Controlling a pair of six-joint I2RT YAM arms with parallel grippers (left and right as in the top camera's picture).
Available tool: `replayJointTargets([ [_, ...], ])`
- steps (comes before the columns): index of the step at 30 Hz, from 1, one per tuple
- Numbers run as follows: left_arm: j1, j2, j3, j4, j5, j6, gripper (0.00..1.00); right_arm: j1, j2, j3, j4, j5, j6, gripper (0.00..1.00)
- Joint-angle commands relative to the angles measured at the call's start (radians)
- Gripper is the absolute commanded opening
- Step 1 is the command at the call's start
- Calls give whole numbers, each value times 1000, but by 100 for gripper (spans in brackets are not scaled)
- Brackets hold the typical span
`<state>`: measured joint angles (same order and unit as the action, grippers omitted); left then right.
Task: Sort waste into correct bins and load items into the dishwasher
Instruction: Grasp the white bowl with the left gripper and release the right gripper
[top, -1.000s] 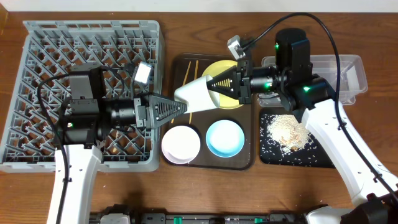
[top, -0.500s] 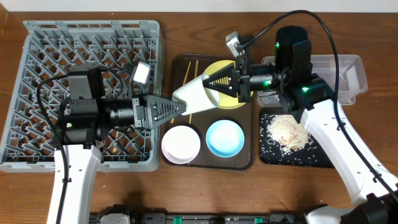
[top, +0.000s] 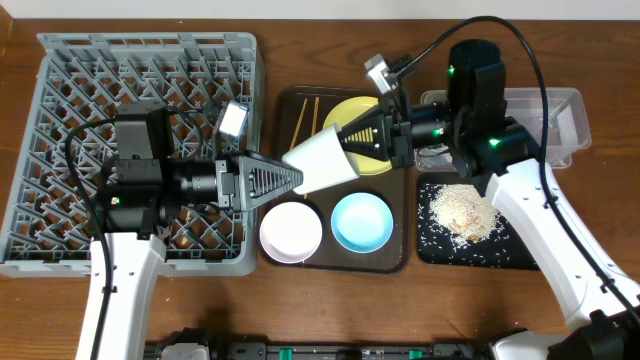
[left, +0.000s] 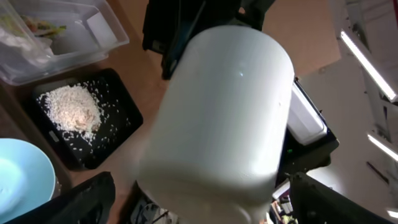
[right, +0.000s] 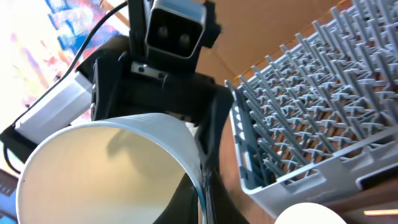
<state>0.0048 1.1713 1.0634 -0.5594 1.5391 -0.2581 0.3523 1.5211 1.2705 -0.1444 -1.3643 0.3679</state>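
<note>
Waste looks sorted — crumbs (top: 462, 210) on the black tray (top: 525, 250), wrapper (left: 40, 28) in the clear tub (top: 560, 110). Nothing sits in the dish rack (top: 80, 80). The right gripper (top: 352, 135) clamps the rim of the white cup (top: 322, 160) above the bench, while the left gripper (top: 290, 178) flanks its base — I cannot tell if it grips. 2 bowls (top: 361, 222), plate (top: 358, 108) and chopsticks (top: 303, 115) wait.

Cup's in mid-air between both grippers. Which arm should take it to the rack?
Left. That arm stands over the grey rack, and the left gripper is open around the white cup's base. The right gripper pinches the rim from across the brown tray, farther from the rack.
</note>
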Motion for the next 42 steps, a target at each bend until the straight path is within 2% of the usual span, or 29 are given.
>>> replayJointTargets([
  [1, -2, -4, 21, 13, 23, 12, 90, 43, -2, 9, 2, -21, 10, 1],
  [8, -2, -5, 21, 12, 32, -10, 87, 78, 5, 9, -2, 129, 9, 1],
  [16, -32, -5, 21, 12, 32, -10, 84, 81, 5, 9, -1, 149, 9, 1],
  [26, -52, -4, 21, 43, 30, -10, 73, 80, 5, 9, -2, 148, 9, 1],
  [39, -44, -4, 22, 114, 16, -10, 75, 80, 5, 9, -6, 140, 10, 1],
  [42, -32, -5, 22, 116, 17, -11, 78, 80, 5, 9, -6, 140, 10, 1],
])
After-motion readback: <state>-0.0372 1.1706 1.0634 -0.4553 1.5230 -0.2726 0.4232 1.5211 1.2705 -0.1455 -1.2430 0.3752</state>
